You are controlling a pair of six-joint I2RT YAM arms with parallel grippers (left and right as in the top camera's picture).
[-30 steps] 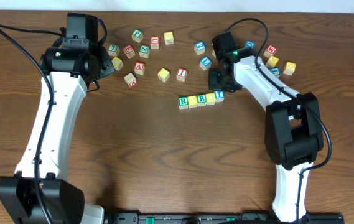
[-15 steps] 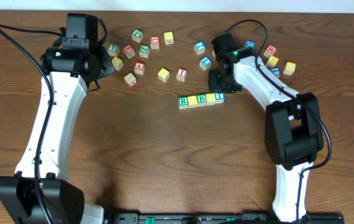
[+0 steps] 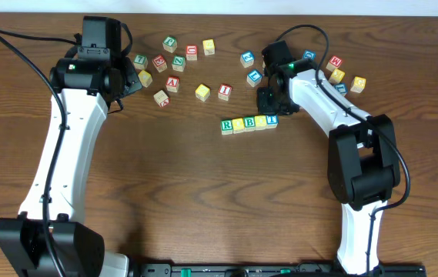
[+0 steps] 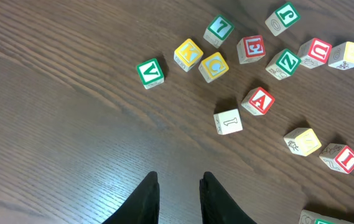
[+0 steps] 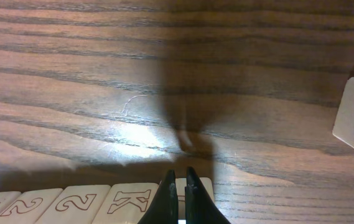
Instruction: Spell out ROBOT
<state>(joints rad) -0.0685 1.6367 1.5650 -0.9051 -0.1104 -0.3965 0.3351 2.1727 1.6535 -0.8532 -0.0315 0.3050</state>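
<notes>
On the table (image 3: 203, 200), the row from R cube (image 3: 227, 125) to T cube (image 3: 271, 119) looks complete; left claw (image 4: 179, 180) is partly open and right claw (image 5: 181, 177) is closed, both empty.

- The bench (image 3: 203, 200) is dark brown wood with wavy lines.
- The R cube (image 3: 227, 125) and the B cube (image 3: 249, 122) have white letters on green.
- The T cube (image 3: 271, 118) has a white letter on blue.
- The first yellow cube (image 3: 239, 124) and the second yellow cube (image 3: 260, 121) have yellow tops.
- The A cube (image 4: 258, 101) has a white letter on red.
- The left arm (image 3: 68, 154) and the right arm (image 3: 319, 96) are white with black parts.
- The left fingers (image 4: 147, 199) are black.
</notes>
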